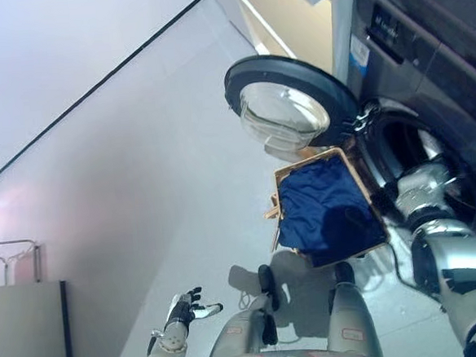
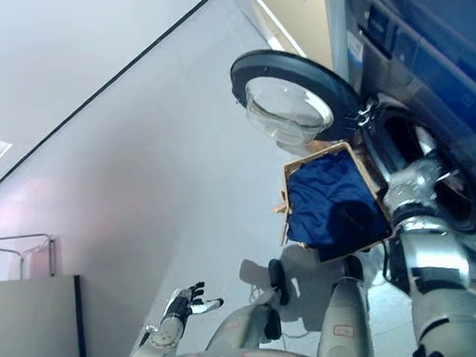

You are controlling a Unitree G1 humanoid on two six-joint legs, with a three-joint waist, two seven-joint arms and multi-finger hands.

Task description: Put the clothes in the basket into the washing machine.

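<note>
A tan basket stands on the floor in front of the washing machine, filled with dark blue clothes. The machine's round glass door hangs open to the left of the dark drum opening. My right arm reaches up along the basket's right side, and my right hand sits at the rim near the drum, its fingers not readable. My left hand hovers low at the left, far from the basket, fingers spread and holding nothing.
A grey cabinet with a metal rail above it stands at the lower left. A pale yellow panel adjoins the machine at the top. Open grey floor stretches left of the basket.
</note>
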